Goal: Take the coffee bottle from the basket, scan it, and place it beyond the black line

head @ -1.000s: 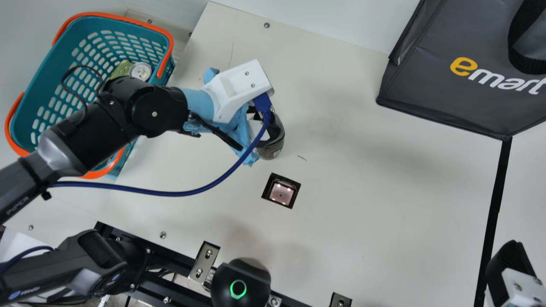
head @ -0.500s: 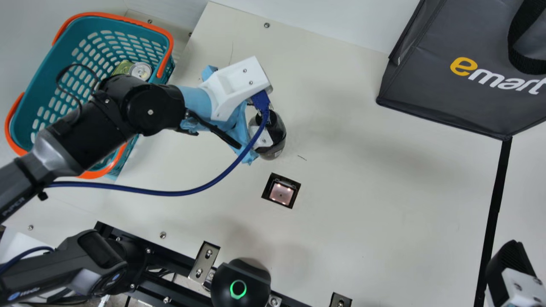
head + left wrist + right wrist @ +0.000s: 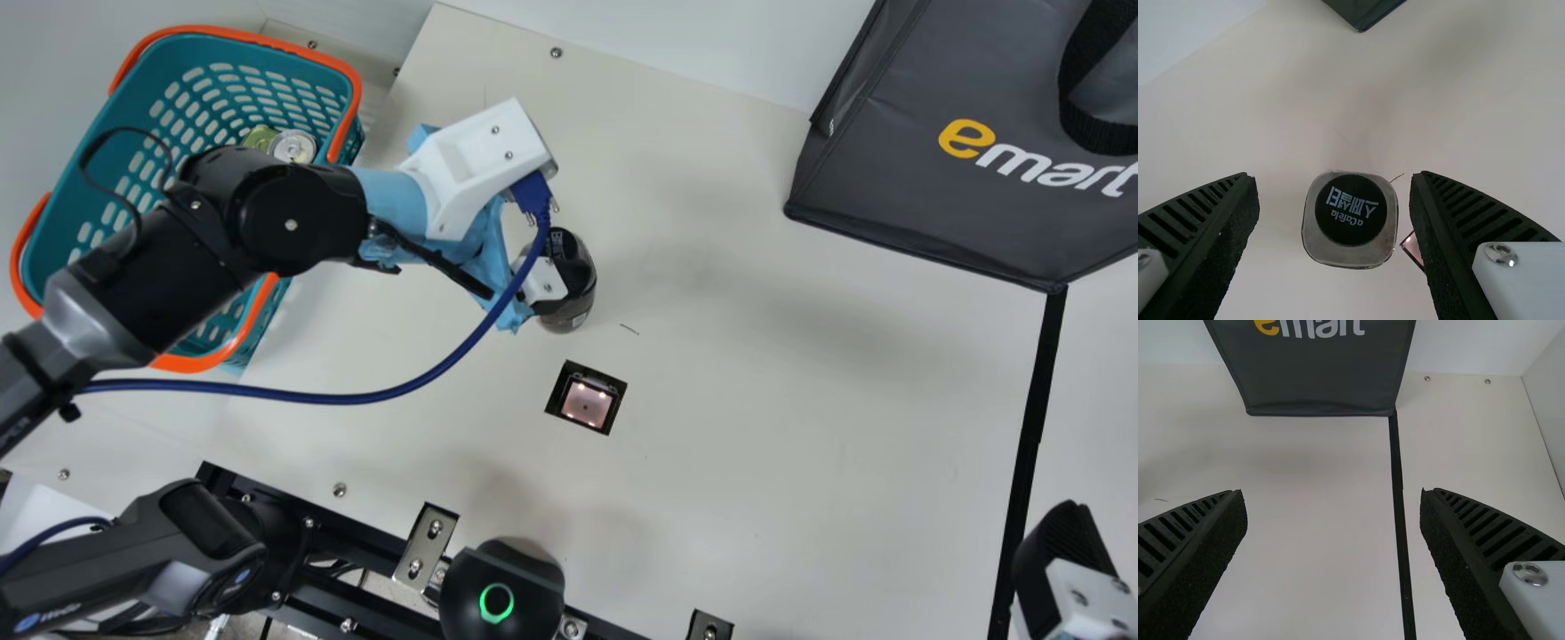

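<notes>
In the main view my left gripper (image 3: 544, 271) is over the coffee bottle (image 3: 567, 313), a dark bottle standing on the table just above the scanner window (image 3: 587, 402). The bottle's black round lid (image 3: 1350, 210) shows from above in the left wrist view. It lies between the spread fingers of my left gripper (image 3: 1335, 179), with a gap on each side. My right gripper (image 3: 1065, 556) is at the lower right corner by the black line (image 3: 1029, 436). In its wrist view the right gripper (image 3: 1333, 495) is open with nothing between its fingers.
The teal basket (image 3: 342, 111) with orange handles stands at the upper left, a can (image 3: 292, 146) and a green item inside. A dark grey shopping bag (image 3: 898, 169) stands at the upper right. A black device (image 3: 502, 591) with a green ring sits at the table's near edge.
My left gripper has moved up and left in the main view, off the bottle, uncovering more of it. The bottle stays standing where it was. My right arm has kept still.
</notes>
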`<state>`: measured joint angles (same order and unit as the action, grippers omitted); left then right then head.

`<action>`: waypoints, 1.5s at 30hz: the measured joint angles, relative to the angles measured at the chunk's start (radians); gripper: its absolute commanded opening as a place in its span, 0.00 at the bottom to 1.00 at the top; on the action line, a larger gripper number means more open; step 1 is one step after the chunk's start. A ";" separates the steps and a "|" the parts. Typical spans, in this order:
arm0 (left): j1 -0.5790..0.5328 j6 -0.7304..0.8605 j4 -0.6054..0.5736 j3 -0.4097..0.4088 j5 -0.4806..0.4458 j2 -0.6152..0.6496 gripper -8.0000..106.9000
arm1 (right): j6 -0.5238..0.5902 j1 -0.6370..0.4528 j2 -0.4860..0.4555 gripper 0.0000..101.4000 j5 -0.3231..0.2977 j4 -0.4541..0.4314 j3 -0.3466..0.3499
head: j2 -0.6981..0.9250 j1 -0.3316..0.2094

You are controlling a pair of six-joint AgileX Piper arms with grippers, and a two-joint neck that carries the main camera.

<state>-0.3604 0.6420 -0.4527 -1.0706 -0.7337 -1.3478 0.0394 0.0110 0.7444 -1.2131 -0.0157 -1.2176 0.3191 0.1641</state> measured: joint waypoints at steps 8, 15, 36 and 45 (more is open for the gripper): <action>0.025 -0.080 0.027 -0.007 0.003 0.034 0.85 | 0.000 0.000 0.000 0.90 0.000 0.000 0.000 | 0.000 0.002; 0.044 -0.178 0.085 0.012 0.025 0.079 0.85 | 0.000 0.000 0.000 0.90 0.000 0.000 0.000 | 0.000 0.000; 0.177 -0.332 0.185 0.115 0.073 0.235 0.85 | 0.000 0.000 0.000 0.90 0.000 0.000 0.000 | 0.000 0.000; 0.263 -0.306 0.176 0.160 0.069 0.305 0.85 | 0.000 0.000 0.000 0.90 0.000 0.000 0.000 | 0.000 0.000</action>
<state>-0.0970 0.3359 -0.2771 -0.9110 -0.6651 -1.0426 0.0394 0.0110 0.7444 -1.2133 -0.0157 -1.2176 0.3191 0.1641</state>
